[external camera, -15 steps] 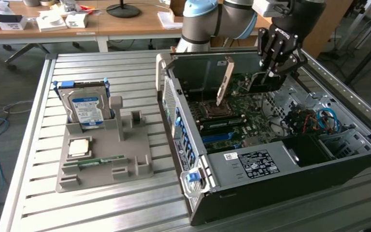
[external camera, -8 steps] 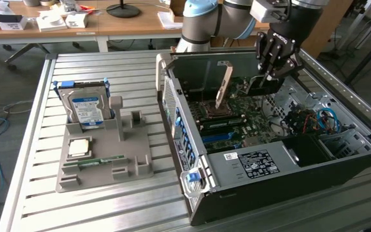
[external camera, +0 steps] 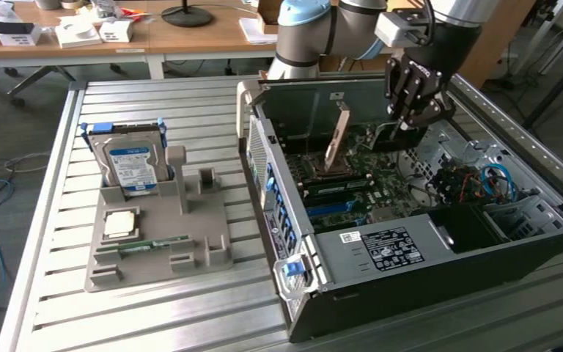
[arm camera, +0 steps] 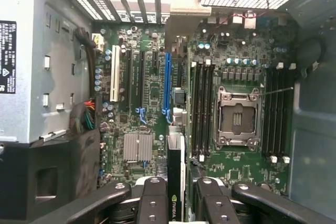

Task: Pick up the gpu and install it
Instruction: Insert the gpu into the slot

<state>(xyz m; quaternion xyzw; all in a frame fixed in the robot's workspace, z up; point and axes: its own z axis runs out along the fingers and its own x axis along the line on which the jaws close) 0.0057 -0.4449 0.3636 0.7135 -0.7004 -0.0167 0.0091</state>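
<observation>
Gpu [arm camera: 176, 163] gripped edge-on between the fingers [arm camera: 153, 203], clear of the table [external camera: 193, 315] and hanging over the motherboard [arm camera: 152, 93] inside the open computer case [external camera: 380, 301]. Fingers roughly half closed, one on each flat side of the card, a small logo on its upper edge showing between them.

From the wrist camera: card running in line with the long blue slot [arm camera: 167, 82], just beside it on the side toward the processor socket [arm camera: 236, 119]. Impossible to tell whether its lower edge touches the board.

Tan bracket [external camera: 337, 139] at the card's far end, nearly upright and tilted a little in the exterior view, above the socket area. Not far from the case's rear wall with its row of blue clips [external camera: 273, 198]. Arm reaching down into the case from the far side, fingers over the middle of the board.

Case lying on its side on the table, open face up. Power supply [external camera: 384, 246] with a white label at the near end. Red and blue cables [external camera: 477, 183] toward the exterior view's right.

On the exterior view's left, well apart from the case: a grey holder [external camera: 199, 227] on the table. In it, a hard drive [external camera: 133, 165] standing upright, a pale square chip [external camera: 120, 222] lying flat, and a narrow green memory stick [external camera: 155, 243] resting in a groove.
</observation>
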